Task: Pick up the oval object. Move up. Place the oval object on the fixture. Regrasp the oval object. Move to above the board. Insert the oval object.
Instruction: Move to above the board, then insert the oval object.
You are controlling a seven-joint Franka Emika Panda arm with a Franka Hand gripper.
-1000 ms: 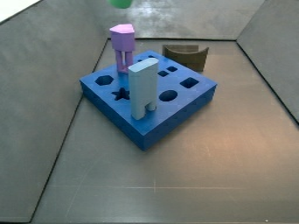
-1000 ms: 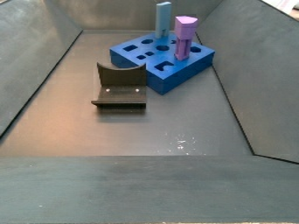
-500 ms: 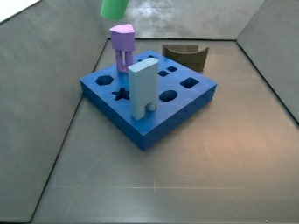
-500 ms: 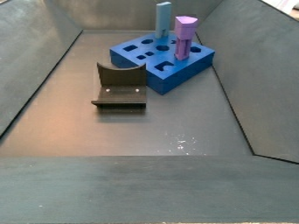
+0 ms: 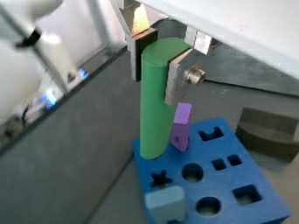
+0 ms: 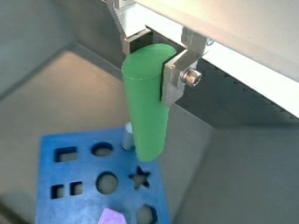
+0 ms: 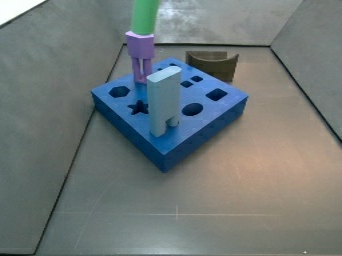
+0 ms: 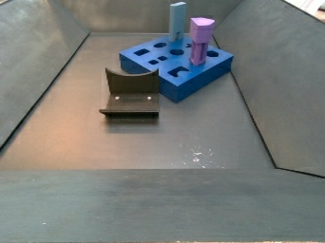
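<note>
The tool [image 5: 160, 51] pinches the top of the long bright green oval peg [image 5: 160, 101], its silver plate fingers [image 5: 179, 74] pressed on both sides; the peg hangs upright above the thick blue square board [image 5: 222, 171] with shaped holes. In a side view the green peg [image 7: 144, 15] hangs just above the purple pentagonal peg [image 7: 139, 52] standing in the board [image 7: 167, 110], beside the light-blue rectangular peg [image 7: 162, 98]. The dark olive-brown fixture [image 8: 128, 92] stands just beside the board [image 8: 178, 66].

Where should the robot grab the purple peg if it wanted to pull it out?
Best by its wide top, coming straight down from above. The purple peg stands upright in the board, its lower end inside a hole. The gripper hangs above the board holding the oval object, so it is busy.
</note>
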